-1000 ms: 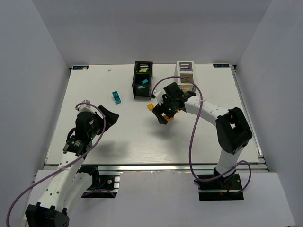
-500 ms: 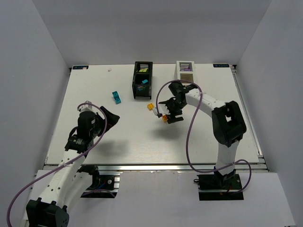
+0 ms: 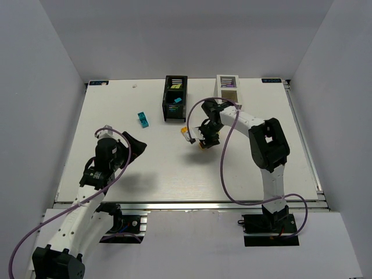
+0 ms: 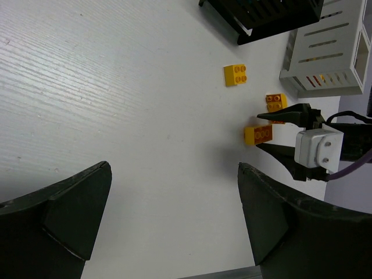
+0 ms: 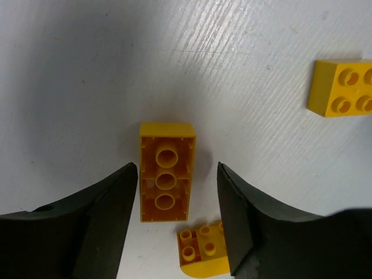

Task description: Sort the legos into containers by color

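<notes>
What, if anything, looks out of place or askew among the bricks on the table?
The long yellow brick between the open right gripper's fingers lies upside down, with its hollow underside facing up. The square yellow brick nearby shows its studs.

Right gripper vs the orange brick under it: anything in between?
Nothing visible. The right gripper is open, fingers either side of the upturned brick, only bare table in the gaps. A second brick lies close beside one finger, off the closing line as far as the wrist view shows.
</notes>
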`<move>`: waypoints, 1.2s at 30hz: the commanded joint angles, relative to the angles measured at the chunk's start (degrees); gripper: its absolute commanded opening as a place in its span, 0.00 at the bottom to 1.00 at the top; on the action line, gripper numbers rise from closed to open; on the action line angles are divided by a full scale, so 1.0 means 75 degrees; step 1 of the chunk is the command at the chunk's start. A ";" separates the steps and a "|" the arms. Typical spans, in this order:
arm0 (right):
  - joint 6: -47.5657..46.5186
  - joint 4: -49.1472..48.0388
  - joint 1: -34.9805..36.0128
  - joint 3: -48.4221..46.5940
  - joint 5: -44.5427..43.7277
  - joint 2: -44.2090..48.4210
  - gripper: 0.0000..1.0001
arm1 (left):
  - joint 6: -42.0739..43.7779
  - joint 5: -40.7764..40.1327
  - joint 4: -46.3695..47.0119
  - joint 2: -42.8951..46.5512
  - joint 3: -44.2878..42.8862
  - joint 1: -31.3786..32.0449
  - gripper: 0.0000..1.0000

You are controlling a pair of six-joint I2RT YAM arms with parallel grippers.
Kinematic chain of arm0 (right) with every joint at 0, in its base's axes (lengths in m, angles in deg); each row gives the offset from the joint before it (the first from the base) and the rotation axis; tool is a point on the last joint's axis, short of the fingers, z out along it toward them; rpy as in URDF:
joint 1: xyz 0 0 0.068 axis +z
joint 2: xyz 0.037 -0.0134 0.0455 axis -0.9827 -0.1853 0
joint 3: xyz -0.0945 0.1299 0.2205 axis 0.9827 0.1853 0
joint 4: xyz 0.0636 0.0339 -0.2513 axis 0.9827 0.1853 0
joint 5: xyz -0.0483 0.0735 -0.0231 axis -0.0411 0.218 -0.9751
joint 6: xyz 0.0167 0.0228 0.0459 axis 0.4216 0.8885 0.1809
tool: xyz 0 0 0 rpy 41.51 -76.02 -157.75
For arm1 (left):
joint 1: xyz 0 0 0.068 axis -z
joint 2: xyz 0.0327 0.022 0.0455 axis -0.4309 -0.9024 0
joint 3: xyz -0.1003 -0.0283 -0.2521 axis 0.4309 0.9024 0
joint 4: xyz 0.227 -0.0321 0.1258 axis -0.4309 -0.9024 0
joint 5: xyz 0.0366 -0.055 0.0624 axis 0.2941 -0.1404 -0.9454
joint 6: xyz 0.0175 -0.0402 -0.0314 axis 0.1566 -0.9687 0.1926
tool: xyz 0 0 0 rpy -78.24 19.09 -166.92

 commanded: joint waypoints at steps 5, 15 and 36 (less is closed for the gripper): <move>0.0397 0.0513 0.0015 -0.0520 0.0119 -0.0361 0.38 | -0.0049 -0.0077 0.0108 -0.0013 0.0053 -0.0008 0.98; 0.2610 -0.0105 -0.0323 -0.0601 0.1767 0.1159 0.00 | -0.0085 -0.0065 0.0283 0.0022 0.0216 -0.0019 0.98; 0.9818 -0.5850 -0.3102 -0.0354 0.1491 0.1763 0.09 | -0.0249 0.0392 0.1081 -0.0224 0.0709 -0.0019 0.98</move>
